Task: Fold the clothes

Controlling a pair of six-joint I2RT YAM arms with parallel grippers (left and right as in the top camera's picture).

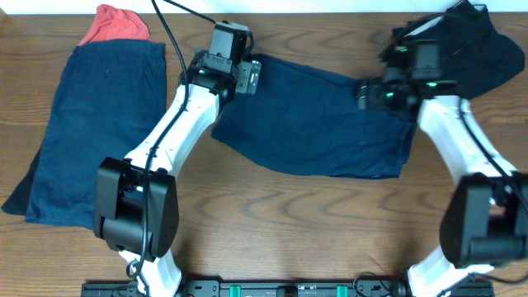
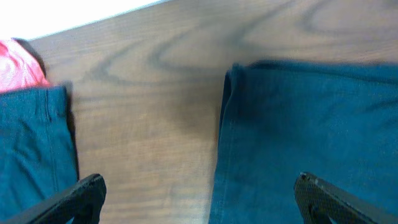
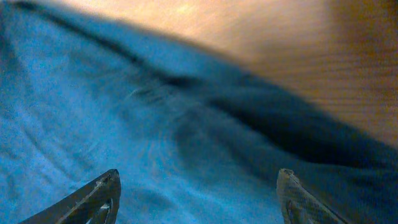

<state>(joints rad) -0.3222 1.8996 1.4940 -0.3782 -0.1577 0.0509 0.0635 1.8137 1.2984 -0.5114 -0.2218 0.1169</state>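
As the pictures show it, the task is judged to be partly complete. Well out to the left of the left gripper [image 1: 246, 76], one navy garment [image 1: 99, 124] lies on the table [image 1: 289, 223] as a flat, narrow rectangle and appears folded. A red cloth [image 1: 115, 25] shows at its far end.

The left gripper is released. In the left wrist view its fingers [image 2: 81, 196] stand wide apart with nothing between them, poised above the left edge of the middle garment [image 1: 322, 124]. That garment lies spread between the two grippers, flat but with uneven edges. It appears to be the piece in hand, and its fold is not yet made.

The right gripper [image 1: 369, 93] is partly closed, with both fingertips over the cloth at the garment's right end. Contact with the cloth cannot be confirmed. Behind and to the right of the right gripper lies a crumpled dark heap [image 1: 487, 49], unfolded and yet to be handled.
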